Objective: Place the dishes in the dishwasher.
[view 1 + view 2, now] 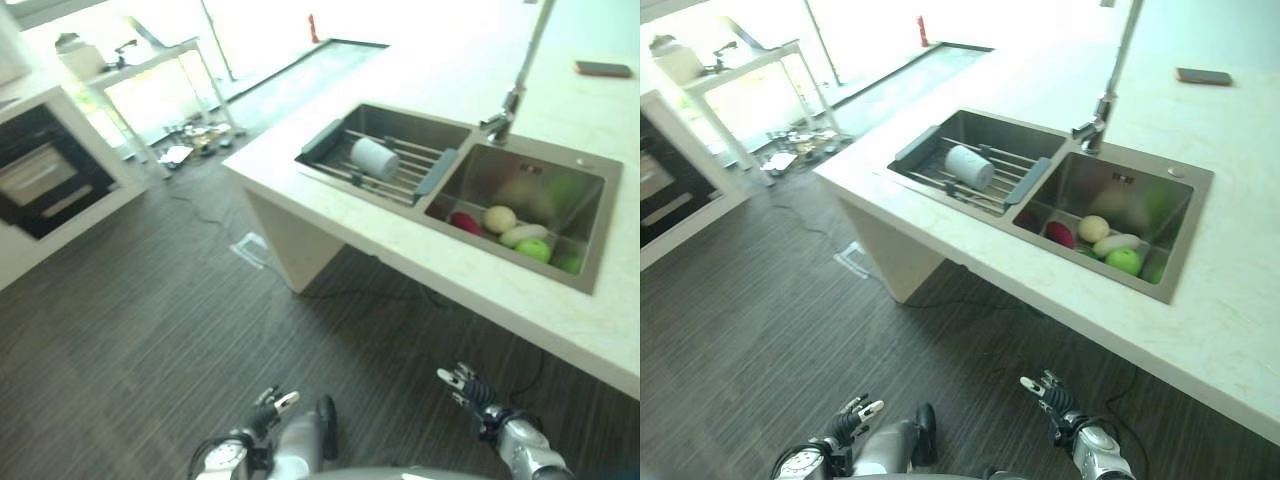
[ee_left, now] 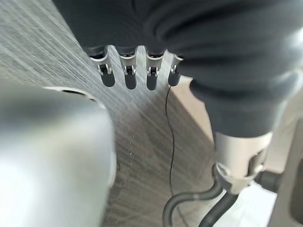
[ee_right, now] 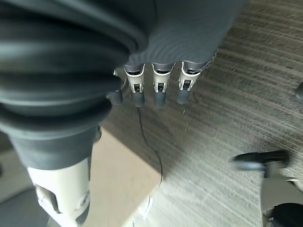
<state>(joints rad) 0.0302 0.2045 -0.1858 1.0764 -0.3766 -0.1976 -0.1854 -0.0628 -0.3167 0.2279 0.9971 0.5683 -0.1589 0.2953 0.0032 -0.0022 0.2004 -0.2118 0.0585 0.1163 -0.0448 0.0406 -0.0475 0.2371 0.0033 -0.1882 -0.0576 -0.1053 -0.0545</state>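
Nearest to us, low over the dark wood floor (image 1: 150,330), we see our left hand (image 1: 268,406) and our right hand (image 1: 468,387). In each wrist view the fingers (image 2: 128,75) of the left hand and the fingers (image 3: 158,90) of the right hand hang in a straight, relaxed row, a little apart from each other, and they hold nothing. Under them there is only the floor.

Farther away stands the white counter (image 1: 560,310) with a double steel sink (image 1: 595,225) set in it. In the left basin a grey drying rack (image 1: 400,165) lies across, and on its bars we see the dish of the task: a white cup (image 1: 374,158), lying on its side, round and plain, with its open end turned to the left. It is well apart from both hands, above them and beyond the counter edge, and no finger touches it.

In the right basin lie some pieces of fruit (image 1: 505,225): one red, one pale yellow, one whitish and some green. A tall tap (image 1: 515,85) rises behind the sink between the two basins. Farther still, on the counter, lies a small dark flat object (image 1: 603,69). At the far left stands a dark appliance (image 1: 45,180) in a white cabinet; we cannot tell what it is.
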